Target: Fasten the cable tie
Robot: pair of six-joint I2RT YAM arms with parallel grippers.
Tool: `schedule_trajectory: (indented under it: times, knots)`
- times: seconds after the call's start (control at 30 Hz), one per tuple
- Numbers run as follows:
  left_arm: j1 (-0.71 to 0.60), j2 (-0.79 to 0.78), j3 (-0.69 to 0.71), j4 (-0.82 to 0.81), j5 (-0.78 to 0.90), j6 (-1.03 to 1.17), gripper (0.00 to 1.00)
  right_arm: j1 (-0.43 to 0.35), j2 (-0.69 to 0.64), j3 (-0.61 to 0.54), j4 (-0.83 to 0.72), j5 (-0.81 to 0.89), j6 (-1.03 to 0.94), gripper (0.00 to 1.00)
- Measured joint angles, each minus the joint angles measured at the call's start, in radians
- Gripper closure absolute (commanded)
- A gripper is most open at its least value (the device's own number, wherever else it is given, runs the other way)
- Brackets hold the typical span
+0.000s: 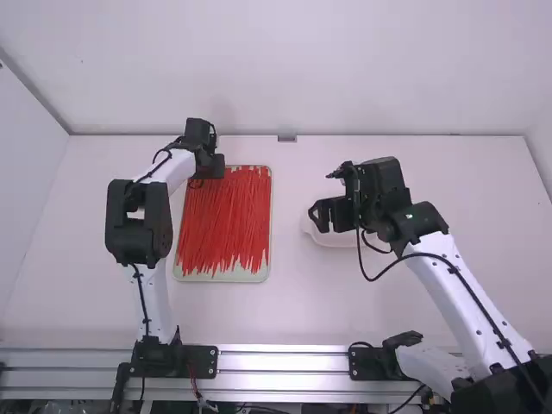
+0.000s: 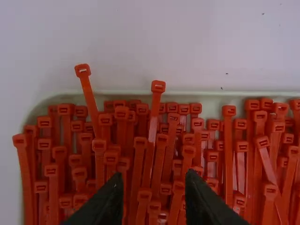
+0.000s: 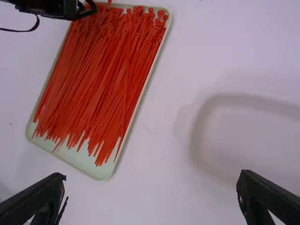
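Note:
A heap of red cable ties (image 1: 226, 220) lies lengthwise in a pale green tray (image 1: 220, 278) left of the table's middle. My left gripper (image 1: 207, 169) is low over the tray's far left corner. In its wrist view it (image 2: 152, 187) is open, its fingers (image 2: 107, 202) straddling the ties' square heads (image 2: 140, 140); two ties stick out past the tray rim (image 2: 197, 95). My right gripper (image 1: 332, 213) hangs open above a white dish (image 1: 332, 235), nothing between its wide-spread fingers (image 3: 35, 197). The right wrist view shows the ties (image 3: 103, 79), the tray (image 3: 108, 173) and the left gripper (image 3: 70, 9).
The white dish (image 3: 248, 136) is shallow and sits to the right of the tray. Bare white table lies around both. A wall runs along the table's far edge and a metal rail along the near edge.

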State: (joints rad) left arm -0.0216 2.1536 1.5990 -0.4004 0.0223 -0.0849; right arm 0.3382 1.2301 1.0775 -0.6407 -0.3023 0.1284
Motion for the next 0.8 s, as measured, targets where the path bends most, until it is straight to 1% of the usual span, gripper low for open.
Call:
schedule_trajectory:
  times: [0.3, 0.47, 0.57, 0.8]
  knots:
    - [0.0, 0.0, -0.002, 0.007, -0.021, -0.001, 0.69, 0.0, 0.0, 0.0, -0.001, 0.011, 0.0, 0.02]
    - [0.0, 0.0, -0.038, 0.04, -0.025, -0.001, 0.69, 0.0, 0.0, 0.0, -0.001, 0.011, 0.0, 0.02]
    - [0.0, 0.0, -0.059, 0.047, -0.025, -0.001, 0.71, 0.0, 0.0, 0.0, -0.002, 0.011, 0.0, 0.02]
    - [0.0, 0.0, -0.087, 0.095, -0.027, 0.0, 0.71, 0.0, 0.0, 0.0, -0.002, 0.01, 0.0, 0.02]
